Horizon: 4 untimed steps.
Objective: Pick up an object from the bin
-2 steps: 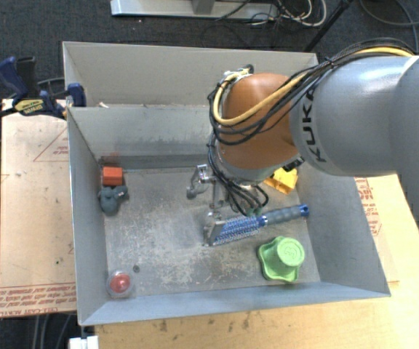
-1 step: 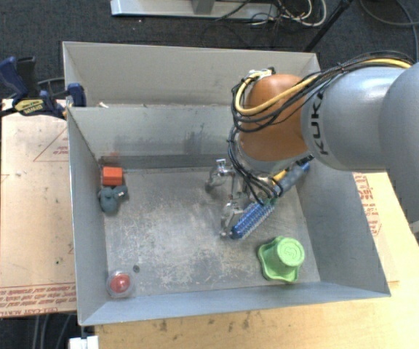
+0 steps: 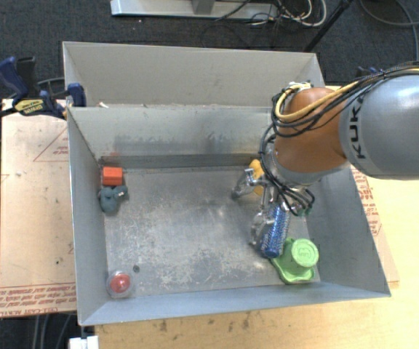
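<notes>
The arm point(image 3: 391, 126) reaches into the grey metal bin point(image 3: 195, 231) with its orange cover point(image 3: 308, 133) and looped cables point(image 3: 297, 111) hanging above the end effector point(image 3: 266, 227). The end effector is low over the bin floor, in the near right part of the bin. Whether it is wide or narrow cannot be told, since the wrist and cables hide its tips.

A blue cylinder point(image 3: 275, 237) lies right at the end effector, tilted, with its upper end under the metal parts. It looks to be touching the end effector, but whether it is gripped cannot be told. Just beyond the cylinder's lower end, toward the near right corner, sits a green piece with a round top point(image 3: 297, 260), touching or nearly touching the cylinder. Above the end effector, close under the orange cover, a small yellow thing point(image 3: 254, 170) shows near the back wall.

Well apart from the end effector, across the bin floor to the view's left, an orange block point(image 3: 112, 175) sits against the left wall with a grey-blue lump point(image 3: 111, 199) just in front of it. A small red round thing point(image 3: 119, 283) lies in the near left corner.
</notes>
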Motion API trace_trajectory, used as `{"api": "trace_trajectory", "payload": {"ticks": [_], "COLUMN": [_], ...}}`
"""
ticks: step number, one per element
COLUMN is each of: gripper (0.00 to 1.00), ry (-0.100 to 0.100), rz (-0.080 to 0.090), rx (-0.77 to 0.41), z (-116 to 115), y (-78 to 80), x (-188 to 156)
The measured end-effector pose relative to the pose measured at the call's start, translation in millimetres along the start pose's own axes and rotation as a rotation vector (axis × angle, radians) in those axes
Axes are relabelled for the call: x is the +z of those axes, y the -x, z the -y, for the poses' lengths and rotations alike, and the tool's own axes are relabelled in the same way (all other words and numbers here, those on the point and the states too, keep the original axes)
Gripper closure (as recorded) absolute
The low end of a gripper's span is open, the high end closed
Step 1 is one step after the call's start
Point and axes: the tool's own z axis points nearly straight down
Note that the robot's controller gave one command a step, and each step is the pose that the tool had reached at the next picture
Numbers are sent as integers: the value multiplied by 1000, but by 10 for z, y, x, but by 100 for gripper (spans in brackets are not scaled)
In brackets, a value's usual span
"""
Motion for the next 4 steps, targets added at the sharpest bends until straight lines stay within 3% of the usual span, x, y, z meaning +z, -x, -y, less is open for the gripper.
{"api": "trace_trajectory", "payload": {"ticks": [1,2,3,4], "gripper": [0,0,0,0], "ry": [3,14,7,-51], "rz": [-11,-7,-4,48], "rx": [-483,-725,-1044,-1471], "z": [614,882,282,-341], "y": [-613,-628,-865,-732], "x": [-198,-306,-81,-60]}}
